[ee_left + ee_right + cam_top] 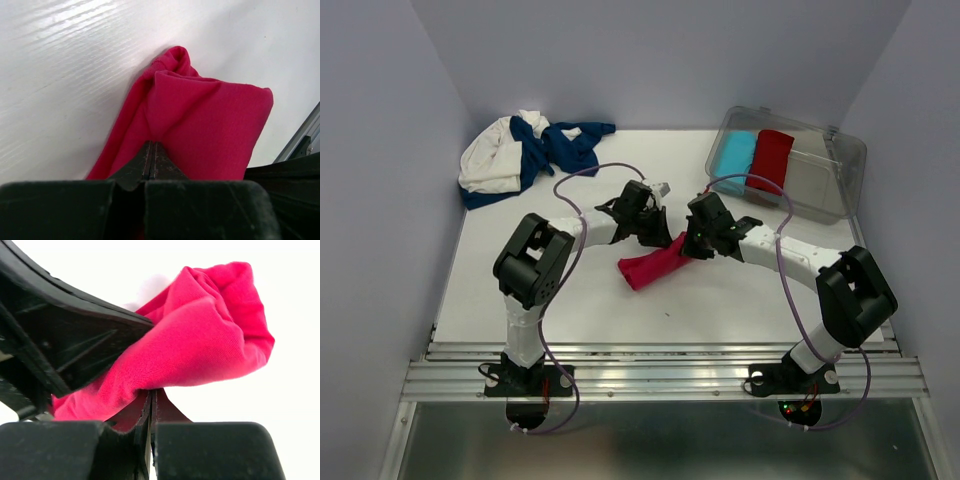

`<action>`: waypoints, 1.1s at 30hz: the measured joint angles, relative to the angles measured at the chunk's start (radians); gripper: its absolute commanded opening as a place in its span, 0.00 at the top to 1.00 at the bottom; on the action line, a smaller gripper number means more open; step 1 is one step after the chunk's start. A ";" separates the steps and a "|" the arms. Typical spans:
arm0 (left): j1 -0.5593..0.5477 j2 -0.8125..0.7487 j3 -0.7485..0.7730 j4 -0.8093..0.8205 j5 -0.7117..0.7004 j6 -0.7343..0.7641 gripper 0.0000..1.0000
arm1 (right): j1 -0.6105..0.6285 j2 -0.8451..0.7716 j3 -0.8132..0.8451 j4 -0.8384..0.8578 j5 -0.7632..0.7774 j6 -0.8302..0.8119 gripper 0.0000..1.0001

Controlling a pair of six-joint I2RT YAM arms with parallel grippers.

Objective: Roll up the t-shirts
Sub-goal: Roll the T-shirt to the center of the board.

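Pink-red t-shirt [648, 267], loosely rolled, is clamped at one end by left gripper [663, 238] and right gripper [686, 247]; navy t-shirt [565, 148] and cream t-shirt [490, 162] lie heaped well beyond them.

A flat white table [740, 310] with a glossy, faintly streaked top carries the clothes. Near its middle lies a bright pink-red t-shirt [655, 265], bunched into a loose, elongated bundle. At the far left corner a navy blue t-shirt [565, 150] and a cream-white t-shirt [490, 165] lie tangled together in one heap. At the far right corner stands a clear plastic bin [845, 170], well apart from that heap.
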 measured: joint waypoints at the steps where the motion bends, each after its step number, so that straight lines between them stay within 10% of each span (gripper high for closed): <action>1: 0.006 -0.004 0.000 -0.007 0.000 0.004 1.00 | 0.000 0.000 0.000 0.004 0.001 0.000 0.99; 33: 0.122 -0.014 -0.090 0.001 0.012 0.012 1.00 | 0.001 0.000 -0.039 0.093 -0.036 0.014 0.99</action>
